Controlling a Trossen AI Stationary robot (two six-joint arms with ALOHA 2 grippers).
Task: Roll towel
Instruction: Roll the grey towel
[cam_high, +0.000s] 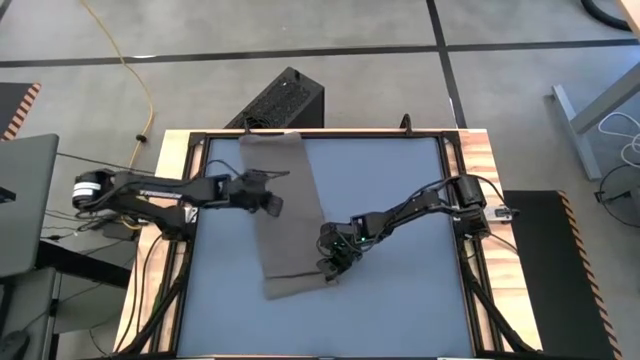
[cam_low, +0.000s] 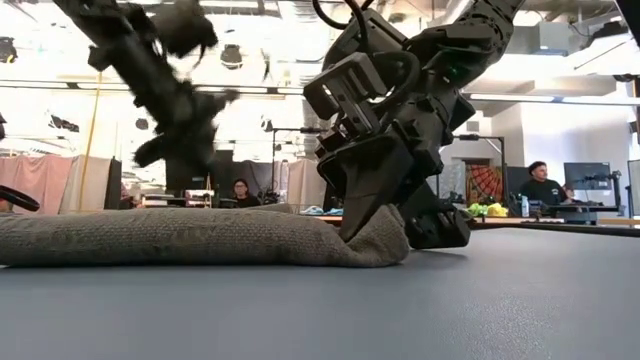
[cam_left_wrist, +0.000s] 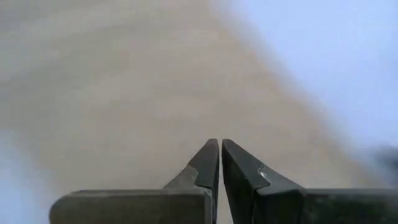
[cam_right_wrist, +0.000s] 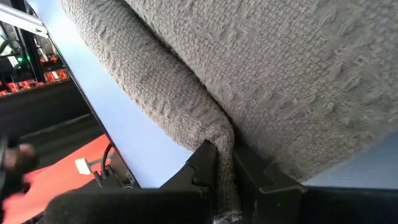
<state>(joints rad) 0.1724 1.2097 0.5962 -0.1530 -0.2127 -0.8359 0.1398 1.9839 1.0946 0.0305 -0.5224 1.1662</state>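
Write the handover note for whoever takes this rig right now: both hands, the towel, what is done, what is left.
Left hand: shut, empty, above the towel's left edge, about mid-length.
Right hand: shut on the towel, pinching its near right corner, low on the mat.
Towel: one long strip lying lengthwise on the mat, far end at the table's back edge.
Done: near corner gripped and near end curled into a first turn.
Left: the rest of the roll; only the first turn formed yet.
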